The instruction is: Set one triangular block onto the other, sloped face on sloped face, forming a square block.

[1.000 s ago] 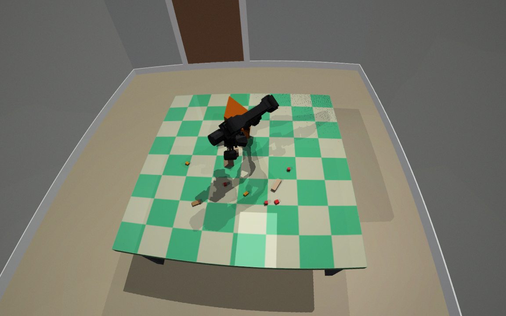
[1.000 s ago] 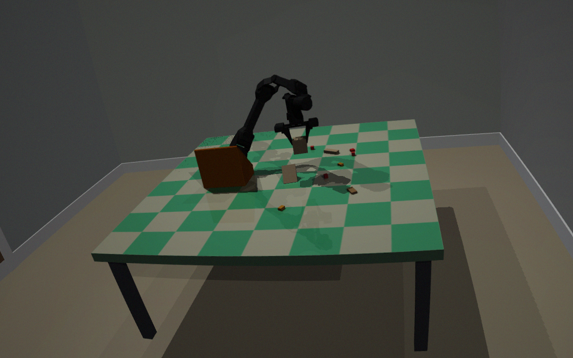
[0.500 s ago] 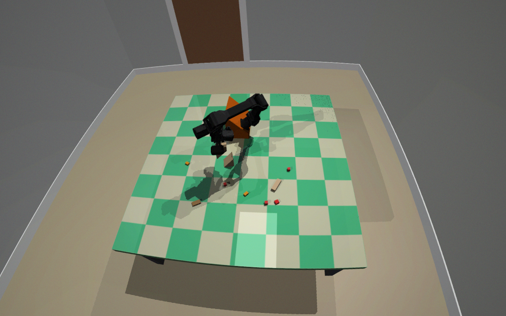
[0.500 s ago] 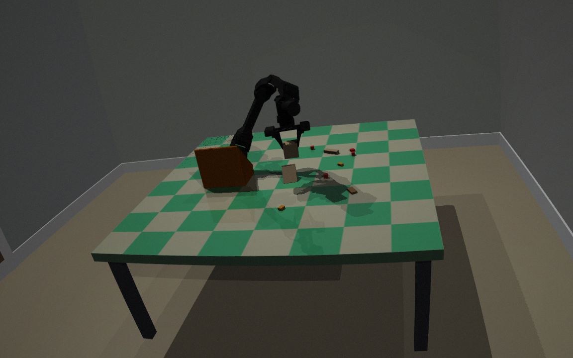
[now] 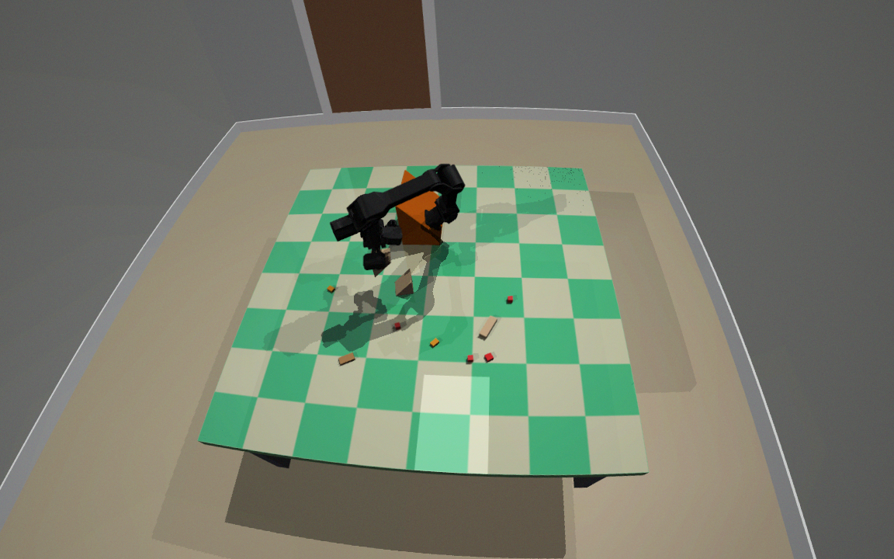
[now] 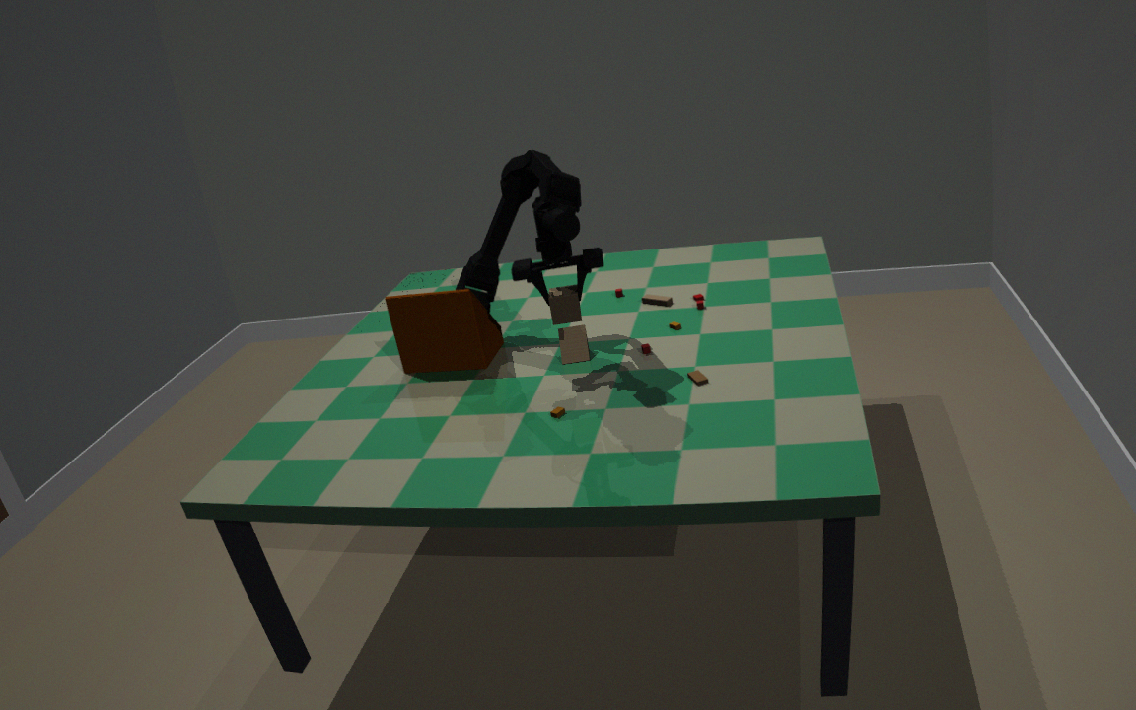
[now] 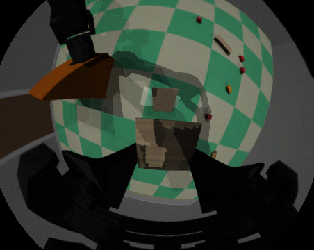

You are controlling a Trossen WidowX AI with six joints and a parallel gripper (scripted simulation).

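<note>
One wooden triangular block [image 5: 403,283] [image 6: 574,345] [image 7: 165,100] stands on the checkered table, left of the table's middle in the top view. My gripper [image 6: 565,297] [image 7: 164,146] is shut on the other wooden triangular block [image 6: 565,311] [image 7: 168,139], with a finger at each end. The held block is in the air. In the exterior view it shows just above the standing block, with a narrow gap in the picture. In the wrist view the standing block shows beyond the held block's upper edge. In the top view the gripper mostly hides the held block. Its sloped face is hard to make out.
A large orange block [image 5: 420,227] [image 6: 440,333] [image 7: 82,81] stands close beside the arm. A wooden plank [image 5: 487,327] [image 6: 657,300] [image 7: 222,44], a small wooden piece [image 5: 346,359] [image 6: 697,378] and several small red and orange pieces lie around.
</note>
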